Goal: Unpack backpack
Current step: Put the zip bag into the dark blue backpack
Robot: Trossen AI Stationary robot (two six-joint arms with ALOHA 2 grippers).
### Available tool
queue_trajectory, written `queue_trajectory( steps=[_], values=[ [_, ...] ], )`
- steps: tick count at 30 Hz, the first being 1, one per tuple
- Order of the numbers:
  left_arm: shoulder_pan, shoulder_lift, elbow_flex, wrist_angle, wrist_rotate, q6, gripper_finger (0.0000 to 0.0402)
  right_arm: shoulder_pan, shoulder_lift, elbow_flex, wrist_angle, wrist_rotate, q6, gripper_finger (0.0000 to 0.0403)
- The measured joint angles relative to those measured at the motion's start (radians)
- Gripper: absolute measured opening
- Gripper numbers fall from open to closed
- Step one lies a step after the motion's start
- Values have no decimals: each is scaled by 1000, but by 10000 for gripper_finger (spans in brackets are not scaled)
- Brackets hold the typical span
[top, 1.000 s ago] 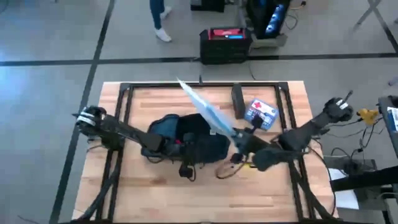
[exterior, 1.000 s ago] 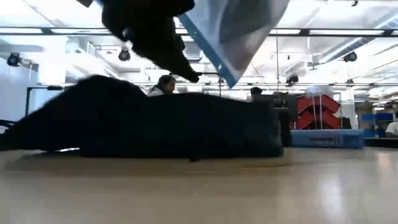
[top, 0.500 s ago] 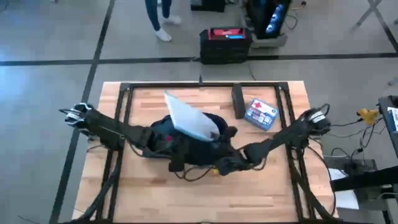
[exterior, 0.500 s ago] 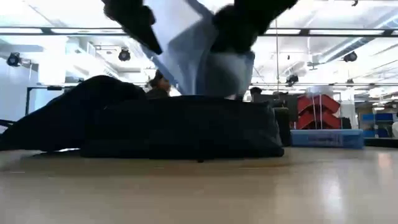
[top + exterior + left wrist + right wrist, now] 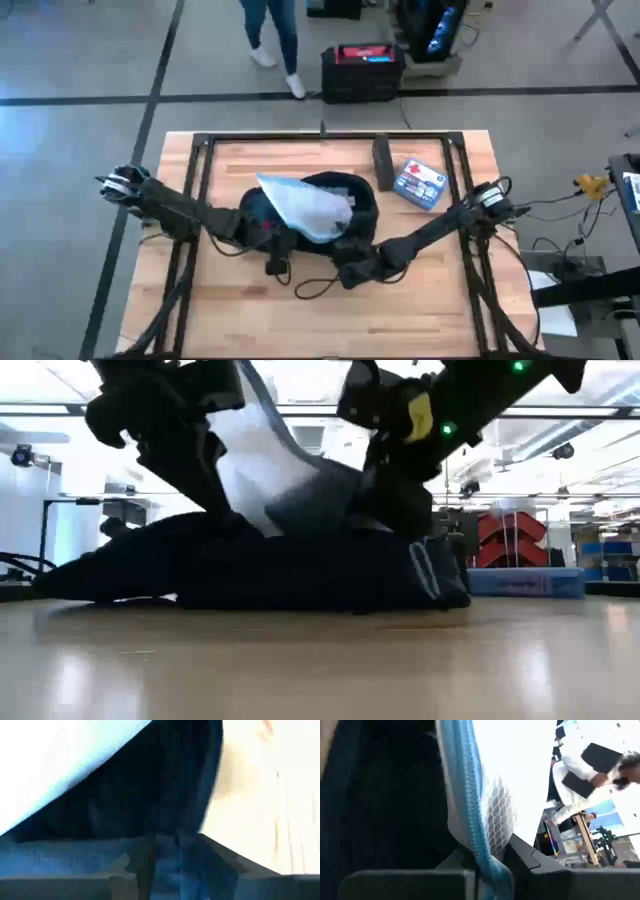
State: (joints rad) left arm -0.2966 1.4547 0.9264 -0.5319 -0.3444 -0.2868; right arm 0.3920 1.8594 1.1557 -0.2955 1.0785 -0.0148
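High view: the backpack lies mid-desk, long axis left to right. I have the right tool pinching the clear mesh pouch's zipper edge over the bag's mouth. The left tool is at the bag's left end; I cannot tell its spread.

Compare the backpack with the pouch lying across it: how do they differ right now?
The backpack is dark navy fabric, slumped flat on the table; the pouch is pale, translucent plastic with a blue zipper edge. The backpack is the larger; the pouch covers only part of its top. The pouch is tilted up off the backpack in the low view. Both sit mid-table between the arms.
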Motion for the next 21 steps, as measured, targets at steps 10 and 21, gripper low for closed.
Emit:
queue_trajectory(
  steps=[10, 21],
  values=[
    [-22, -19, 9, -98, 40, -92, 116, 5, -34, 0, -45, 33, 20, 35],
    [-160, -2, -49, -152, -231, -101, 116, 4, -36, 0, -46, 22, 48, 35]
  ],
)
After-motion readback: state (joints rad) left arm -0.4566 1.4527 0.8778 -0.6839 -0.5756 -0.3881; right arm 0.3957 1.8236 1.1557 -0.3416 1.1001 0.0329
